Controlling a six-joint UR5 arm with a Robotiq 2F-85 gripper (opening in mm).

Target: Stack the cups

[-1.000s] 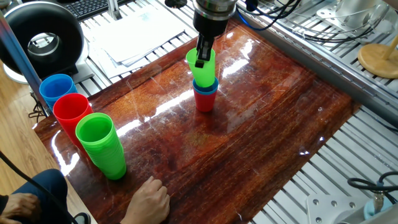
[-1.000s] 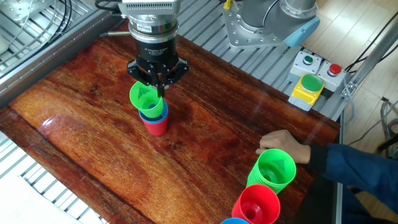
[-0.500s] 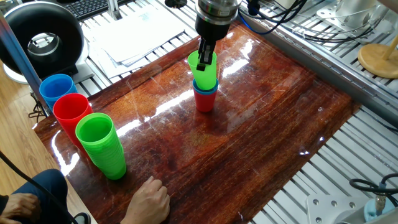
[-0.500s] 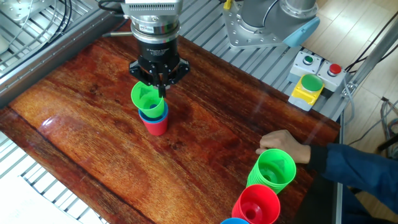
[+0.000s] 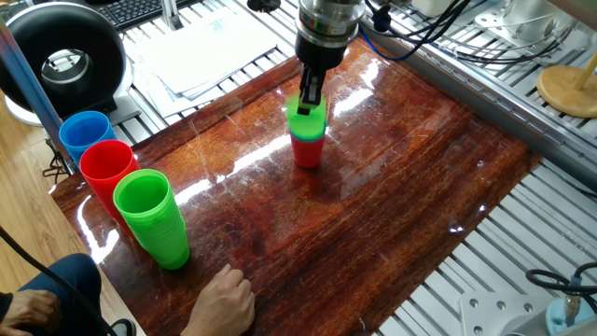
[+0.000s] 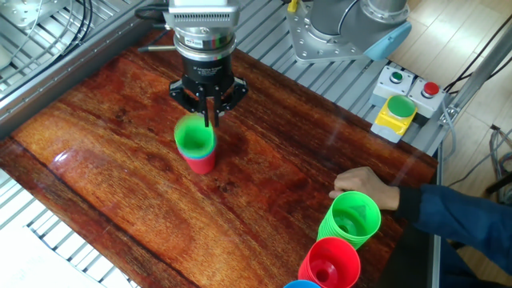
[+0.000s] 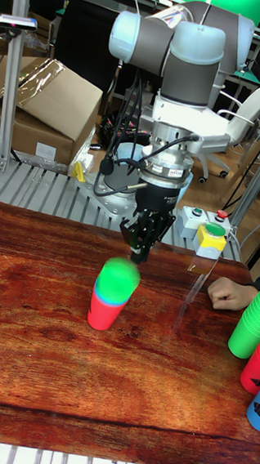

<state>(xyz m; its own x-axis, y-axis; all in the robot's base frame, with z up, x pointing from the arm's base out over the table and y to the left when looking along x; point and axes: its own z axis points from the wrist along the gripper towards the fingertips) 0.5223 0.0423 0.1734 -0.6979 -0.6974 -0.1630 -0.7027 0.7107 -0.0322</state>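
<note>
The small red cup [image 5: 307, 152] stands upright on the wooden table [image 5: 392, 196]. The blue cup [image 6: 202, 152] is nested in it, only its rim showing. The light green cup [image 5: 308, 119] sits low in the blue one and looks blurred in the tall fixed view [image 7: 117, 279]. My gripper [image 5: 311, 93] hangs just above the green cup's far rim, fingers pointing down and narrowly parted, holding nothing. In the other fixed view the gripper [image 6: 210, 116] is right over the stack's back edge. The tall view shows the gripper [image 7: 139, 253] above the cup.
Three tall cup stacks stand at the table's corner: blue [image 5: 84, 133], red [image 5: 107, 168], green [image 5: 154, 219]. A person's hand [image 5: 224, 299] rests on the table near them. A button box [image 6: 396, 112] sits beyond the table edge.
The green cup has left my fingers and dropped down into the blue cup. My gripper has moved down a little, shifted slightly toward the back.
</note>
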